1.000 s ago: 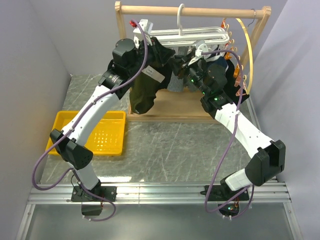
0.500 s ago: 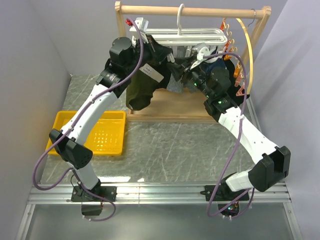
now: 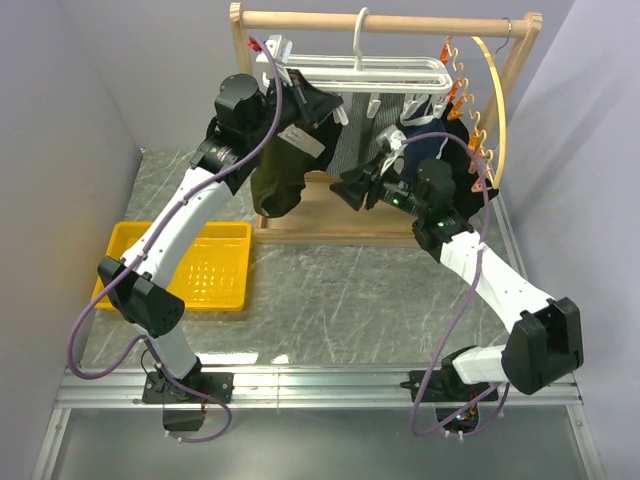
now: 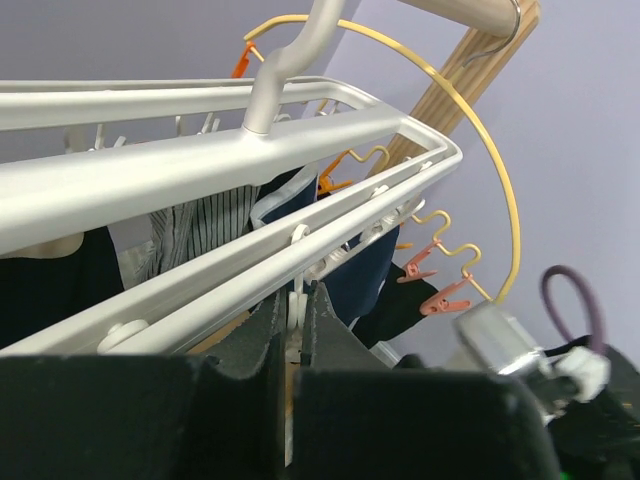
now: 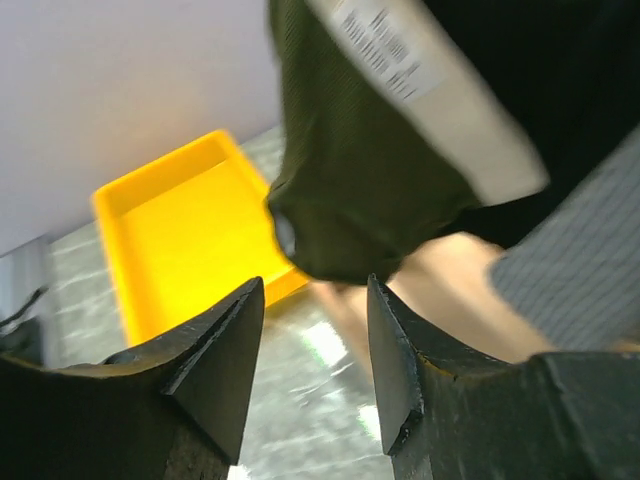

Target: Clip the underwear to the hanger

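Yellow tray (image 3: 236, 230) lies nearest on the table, away from the work. Beyond it, the right gripper (image 5: 315, 290) has dropped back from the hanger over the last second. Its jaws now stand well apart with nothing between them. In its own view the hanging cloth and the tray show past the fingertips.

The underwear (image 3: 280, 180) hangs in a bunch below the left end of the hanger (image 3: 380, 70), waistband uppermost and label showing. A second ago it already hung in much the same bunch. We judge that the garment's weight hangs from the left end alone.

The left gripper (image 4: 293, 305) is up at that end, just under the frame bars, and its fingers have come together. A white clip (image 4: 292, 345) shows in the slit between them. We cannot tell whether they squeeze the clip, pinch cloth, or both, nor whether any clip already bites the waistband.

Farthest back, the wooden rack (image 3: 390, 20) carries the hanger by its hook.
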